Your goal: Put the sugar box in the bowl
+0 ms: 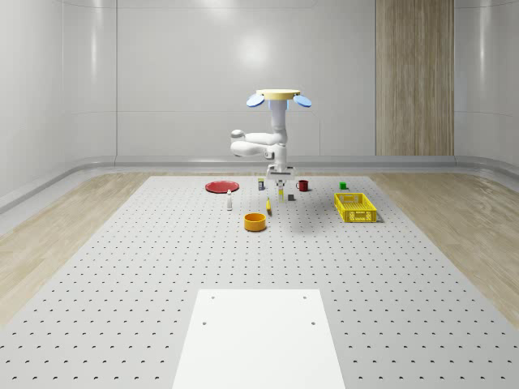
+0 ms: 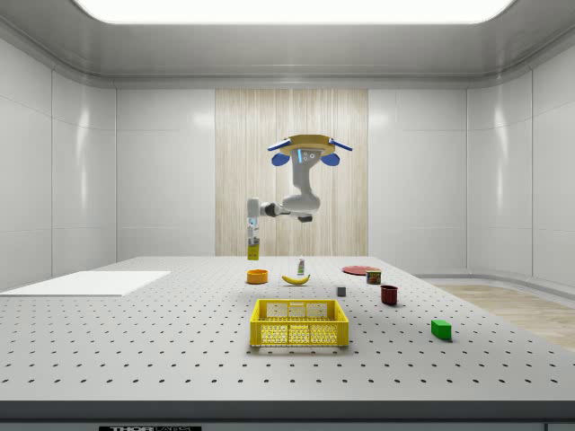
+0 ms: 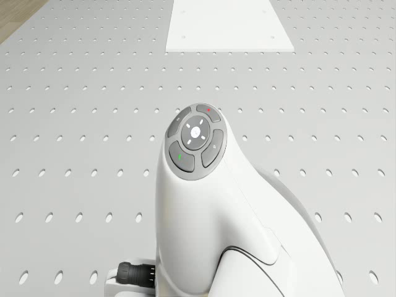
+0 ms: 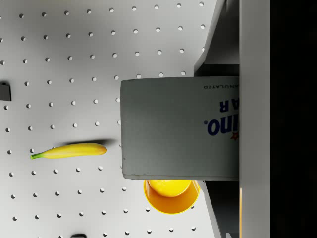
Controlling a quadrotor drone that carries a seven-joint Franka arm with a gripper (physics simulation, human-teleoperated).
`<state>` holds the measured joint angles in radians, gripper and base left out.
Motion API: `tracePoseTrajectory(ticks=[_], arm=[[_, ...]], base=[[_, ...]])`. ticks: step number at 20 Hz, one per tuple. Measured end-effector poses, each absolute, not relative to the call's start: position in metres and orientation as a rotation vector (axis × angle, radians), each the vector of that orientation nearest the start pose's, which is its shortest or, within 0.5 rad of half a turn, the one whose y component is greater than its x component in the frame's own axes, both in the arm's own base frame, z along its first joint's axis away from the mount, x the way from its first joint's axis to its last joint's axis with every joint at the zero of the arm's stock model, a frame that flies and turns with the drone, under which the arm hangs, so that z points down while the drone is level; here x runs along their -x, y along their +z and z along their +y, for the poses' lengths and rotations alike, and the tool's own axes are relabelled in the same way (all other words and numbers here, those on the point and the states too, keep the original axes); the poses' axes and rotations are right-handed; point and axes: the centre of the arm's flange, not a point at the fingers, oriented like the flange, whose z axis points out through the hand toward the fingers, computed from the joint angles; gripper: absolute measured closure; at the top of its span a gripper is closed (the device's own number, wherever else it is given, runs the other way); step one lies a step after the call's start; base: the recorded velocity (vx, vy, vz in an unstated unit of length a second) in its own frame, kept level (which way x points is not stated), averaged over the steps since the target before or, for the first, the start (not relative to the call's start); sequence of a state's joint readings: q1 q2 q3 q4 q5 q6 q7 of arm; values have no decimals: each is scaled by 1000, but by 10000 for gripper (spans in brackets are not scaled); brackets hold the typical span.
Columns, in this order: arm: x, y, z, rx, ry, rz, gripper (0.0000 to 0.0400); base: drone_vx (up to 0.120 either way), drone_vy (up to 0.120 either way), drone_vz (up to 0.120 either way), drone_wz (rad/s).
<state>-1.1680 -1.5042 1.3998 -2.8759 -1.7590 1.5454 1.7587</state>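
- Whole-scene view: one drone hovering above the perforated table, arm hanging below it. One gripper carries the sugar box clear of the surface, to the right of the one orange bowl. Also counted: one red plate, one red mug, one yellow crate, one small green block, one white mat, one small bottle.
- Side view: drone aloft over the table's middle, gripper extended towards this view's left. Box hangs above the bowl, apart from it (how squarely above, this angle cannot settle). One banana, one crate, one mug, one green block, one small can, one grey cube.
- Drone view: one arm housing with its button pad above bare table; nothing of the task to count.
- Wrist view: fingers clamped on the one sugar box. One bowl peeks past the box's edge; one banana lies beside.
- Risk, judged: the bowl appears offset from the box's centre, so a release here could catch the rim, tip the bowl or send the box onto the table. The box also looks large for that bowl, so it may lean out rather than settle.
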Motion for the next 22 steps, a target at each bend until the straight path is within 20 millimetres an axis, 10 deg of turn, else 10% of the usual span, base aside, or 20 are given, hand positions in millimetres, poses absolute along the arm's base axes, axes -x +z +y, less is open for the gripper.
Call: tracePoseTrajectory(ticks=[22], arm=[[-307, 483, 0, 7, 850, 5, 233]], base=[[31, -120, -13, 0]])
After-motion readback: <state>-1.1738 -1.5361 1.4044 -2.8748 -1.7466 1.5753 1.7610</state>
